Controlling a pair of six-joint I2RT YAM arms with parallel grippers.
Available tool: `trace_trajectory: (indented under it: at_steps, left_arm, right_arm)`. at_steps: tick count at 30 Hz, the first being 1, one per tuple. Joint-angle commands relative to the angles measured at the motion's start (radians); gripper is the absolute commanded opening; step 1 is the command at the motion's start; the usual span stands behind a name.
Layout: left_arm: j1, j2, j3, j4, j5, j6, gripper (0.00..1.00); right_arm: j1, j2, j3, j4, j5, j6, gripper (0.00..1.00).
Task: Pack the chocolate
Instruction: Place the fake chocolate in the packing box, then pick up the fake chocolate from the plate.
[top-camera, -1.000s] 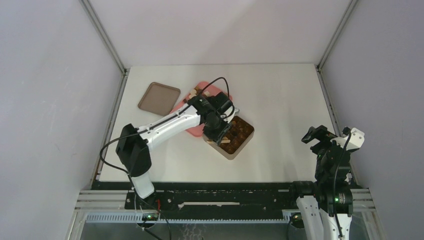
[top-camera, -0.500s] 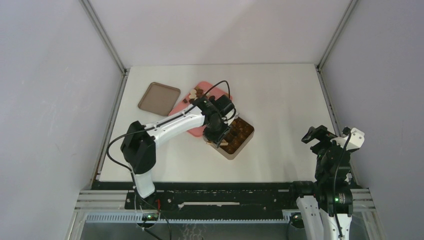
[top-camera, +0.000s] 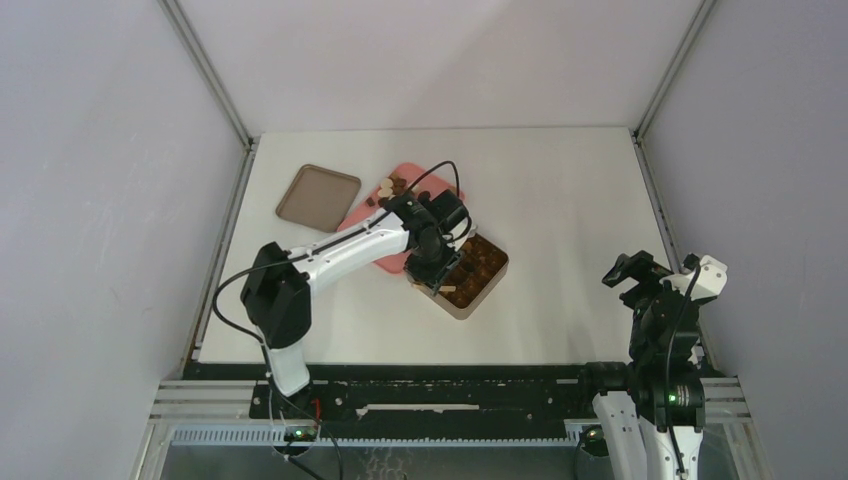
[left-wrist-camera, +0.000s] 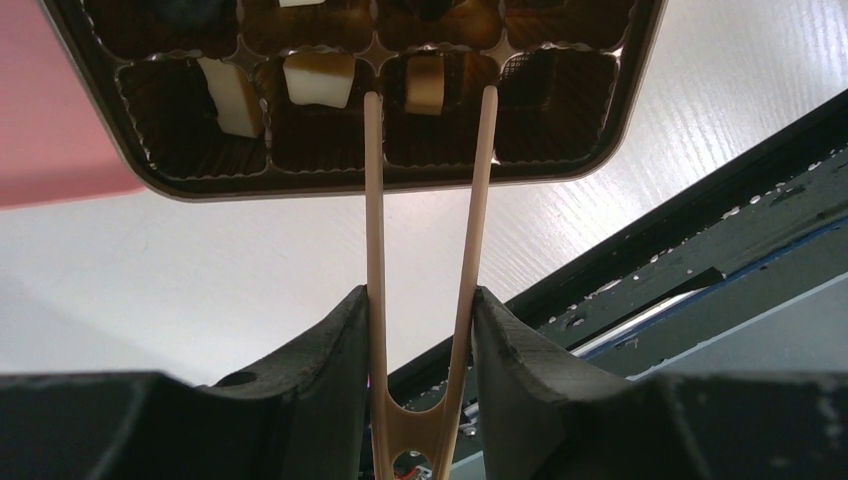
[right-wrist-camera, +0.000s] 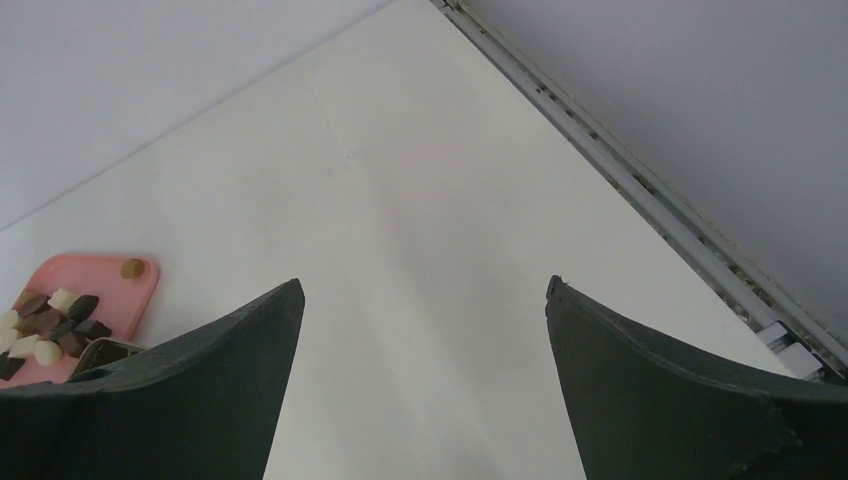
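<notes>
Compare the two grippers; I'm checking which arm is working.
The left gripper is clamped on the wooden tongs; the right gripper is wide open and empty. Left hangs over the tin; right sits off by the right edge of the table. Both are dark and two-fingered.

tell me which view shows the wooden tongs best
Left wrist: both prongs of the wooden tongs run from the left gripper up over the tin. Top external shows only a pale sliver by that gripper; right wrist shows none of them.

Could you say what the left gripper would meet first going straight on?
Probably the square tan tin with dark gridded insert; thin wooden tongs in the left gripper point into its near row.
</notes>
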Motion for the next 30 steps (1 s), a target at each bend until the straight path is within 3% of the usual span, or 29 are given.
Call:
trace_trajectory:
  at_steps: [1, 13, 20, 30]
  left_arm:
    - [0.026, -0.069, 0.026, -0.034, -0.036, 0.026, 0.43]
    - [0.234, -0.101, 0.100, -0.071, -0.070, 0.057, 0.42]
    - [0.384, -0.004, 0.164, -0.030, -0.124, 0.019, 0.42]
    - [0.516, 0.163, 0.310, -0.012, -0.152, -0.040, 0.42]
  right_arm:
    - [0.004, -0.010, 0.000, 0.039, -0.004, -0.022, 0.99]
    - [0.004, -0.008, 0.000, 0.039, -0.004, -0.022, 0.99]
    - [0.003, -0.003, 0.000, 0.039, -0.005, -0.021, 0.99]
    - [0.004, -0.005, -0.001, 0.041, -0.008, -0.022, 0.99]
